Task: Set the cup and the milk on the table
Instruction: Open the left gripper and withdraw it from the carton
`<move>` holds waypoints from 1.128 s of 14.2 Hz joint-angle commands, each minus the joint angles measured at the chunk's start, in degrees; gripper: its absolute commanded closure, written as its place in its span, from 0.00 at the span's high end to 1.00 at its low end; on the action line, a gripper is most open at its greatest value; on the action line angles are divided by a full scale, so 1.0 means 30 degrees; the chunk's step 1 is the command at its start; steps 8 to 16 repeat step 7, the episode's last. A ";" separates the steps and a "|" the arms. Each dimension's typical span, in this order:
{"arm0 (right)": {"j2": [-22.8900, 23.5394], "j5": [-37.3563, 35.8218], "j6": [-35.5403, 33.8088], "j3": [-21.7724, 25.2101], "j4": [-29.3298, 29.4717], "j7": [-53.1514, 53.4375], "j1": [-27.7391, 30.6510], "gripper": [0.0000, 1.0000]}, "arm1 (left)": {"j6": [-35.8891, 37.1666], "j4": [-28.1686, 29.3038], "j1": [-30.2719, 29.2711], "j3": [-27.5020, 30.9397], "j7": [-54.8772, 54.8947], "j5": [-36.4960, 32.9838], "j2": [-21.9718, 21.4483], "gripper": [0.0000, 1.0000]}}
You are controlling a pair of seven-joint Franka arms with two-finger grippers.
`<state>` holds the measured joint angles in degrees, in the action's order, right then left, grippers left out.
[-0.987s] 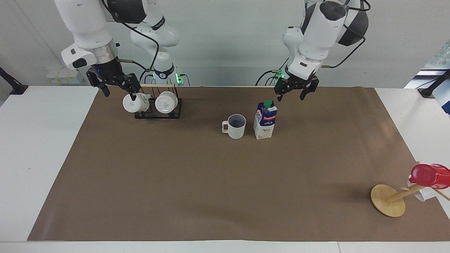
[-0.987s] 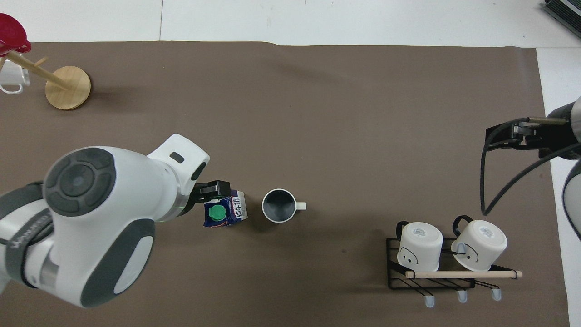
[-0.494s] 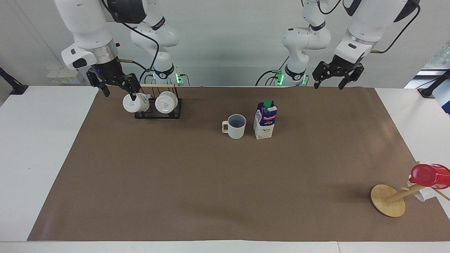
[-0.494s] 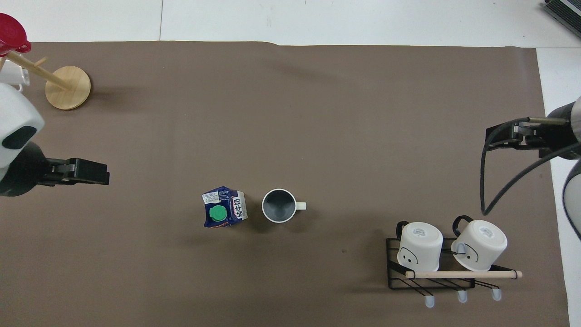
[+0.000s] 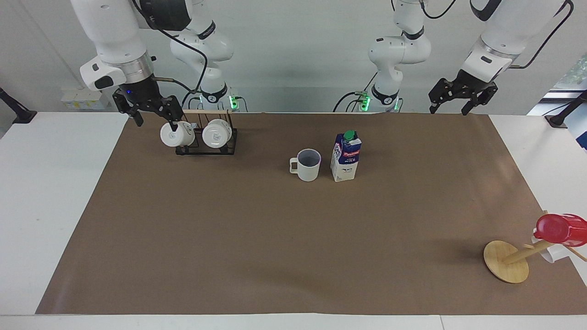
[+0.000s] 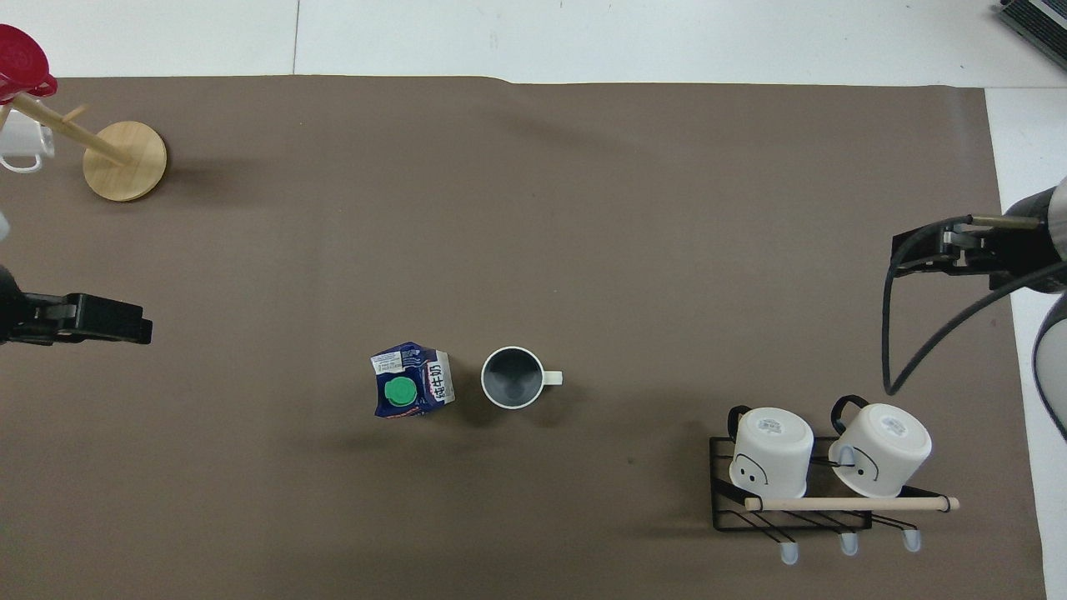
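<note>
Right now one cup (image 5: 308,165) and one milk carton (image 5: 346,156) stand upright just beside each other, apart, on the brown paper (image 5: 293,238) covering the table (image 5: 50,197), near mid-table and somewhat toward the robots; in the overhead view the carton sits at 9 o'clock from the cup, whose handle points to 3 o'clock. Neither gripper touches them. The left gripper (image 5: 460,107) hangs in the air with its fingers spread and empty, over the paper toward the left arm's end. The right gripper (image 5: 156,121) hovers with fingers spread by a black wire rack (image 5: 206,143) holding two white mugs (image 5: 177,134) on their sides. One wooden mug tree (image 5: 510,260) stands at the paper's corner farthest from the robots, at the left arm's end, carrying one red cup (image 5: 560,229) and one white mug (image 6: 18,148)
</note>
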<state>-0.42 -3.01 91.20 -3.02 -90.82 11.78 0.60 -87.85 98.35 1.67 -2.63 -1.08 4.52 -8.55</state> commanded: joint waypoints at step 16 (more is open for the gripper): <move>0.0139 0.0329 -0.0107 -0.0254 0.0272 -0.0558 0.0443 1.00 | 0.0252 -0.0234 -0.0323 -0.0238 0.0271 -0.0274 -0.0050 1.00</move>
